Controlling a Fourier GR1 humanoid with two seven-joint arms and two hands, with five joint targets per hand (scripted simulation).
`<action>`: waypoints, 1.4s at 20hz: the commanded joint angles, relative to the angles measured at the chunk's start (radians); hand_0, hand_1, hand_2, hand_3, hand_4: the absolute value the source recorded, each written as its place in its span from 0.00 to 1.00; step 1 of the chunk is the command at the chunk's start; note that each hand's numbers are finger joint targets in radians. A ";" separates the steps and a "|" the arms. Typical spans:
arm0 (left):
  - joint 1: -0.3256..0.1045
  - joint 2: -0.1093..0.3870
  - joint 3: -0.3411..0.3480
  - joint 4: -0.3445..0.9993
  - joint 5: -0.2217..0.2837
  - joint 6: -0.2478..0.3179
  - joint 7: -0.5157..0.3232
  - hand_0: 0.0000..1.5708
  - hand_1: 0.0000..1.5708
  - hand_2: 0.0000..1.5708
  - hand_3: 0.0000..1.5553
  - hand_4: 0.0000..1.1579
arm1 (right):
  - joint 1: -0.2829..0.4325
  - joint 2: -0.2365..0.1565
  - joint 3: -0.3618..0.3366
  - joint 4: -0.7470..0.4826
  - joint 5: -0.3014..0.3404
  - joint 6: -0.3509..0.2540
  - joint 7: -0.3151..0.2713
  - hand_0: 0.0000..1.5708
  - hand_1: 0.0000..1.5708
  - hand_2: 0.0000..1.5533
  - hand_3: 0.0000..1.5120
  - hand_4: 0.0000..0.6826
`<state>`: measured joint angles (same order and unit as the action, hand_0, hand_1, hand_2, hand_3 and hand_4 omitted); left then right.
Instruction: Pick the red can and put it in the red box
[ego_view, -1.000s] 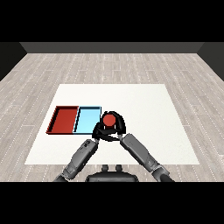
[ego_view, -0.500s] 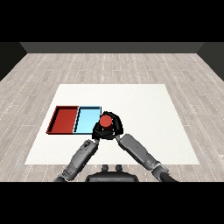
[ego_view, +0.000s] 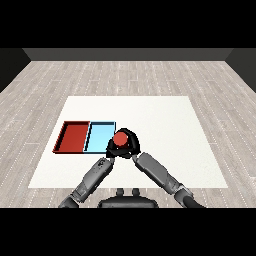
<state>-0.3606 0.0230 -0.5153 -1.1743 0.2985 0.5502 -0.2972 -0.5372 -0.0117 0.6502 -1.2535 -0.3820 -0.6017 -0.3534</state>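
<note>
Nearest me, I see two grey forearms coming in from the lower corners and meeting near the middle of the white counter (ego_view: 165, 115). My right hand (ego_view: 131, 144) has its black fingers curled round the red can (ego_view: 120, 139), which shows its round red top. The can sits at the right front corner of the light blue tray (ego_view: 100, 136), overlapping that tray's edge as I see it; I cannot tell whether it is lifted above the tray or resting on the counter. My left hand (ego_view: 110, 153) lies just below and left of the can, close against the right hand; its fingers are mostly hidden there and I cannot tell how they stand.

Just beyond, the light blue tray and the red tray (ego_view: 74, 136) lie side by side, touching along one wall, the red one to the left. The blue tray lies between the can and the red tray. Both trays show bare floors.

By count: one can, two trays, two hands. Past the counter's far edge I see a grey plank floor (ego_view: 130, 75).
</note>
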 joint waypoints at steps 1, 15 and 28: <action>-0.057 -0.022 0.073 0.054 -0.004 0.042 -0.024 1.00 1.00 0.97 0.91 0.86 | -0.042 0.011 0.095 0.004 -0.052 -0.092 0.005 0.94 0.94 0.93 0.91 0.89; -0.008 -0.022 0.089 0.051 -0.015 0.046 -0.110 1.00 1.00 0.97 0.94 0.97 | 0.027 0.011 -0.016 -0.048 0.082 0.016 0.077 0.00 0.00 0.00 0.00 0.00; 0.065 -0.023 0.030 -0.082 -0.120 0.112 0.022 1.00 1.00 1.00 0.96 0.99 | 0.080 0.001 -0.146 -0.180 0.160 0.032 0.116 0.00 0.00 0.00 0.00 0.00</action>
<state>-0.3261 0.0050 -0.4664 -1.2120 0.2204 0.6362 -0.2965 -0.4768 -0.0148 0.5419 -1.3774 -0.2687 -0.5657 -0.2705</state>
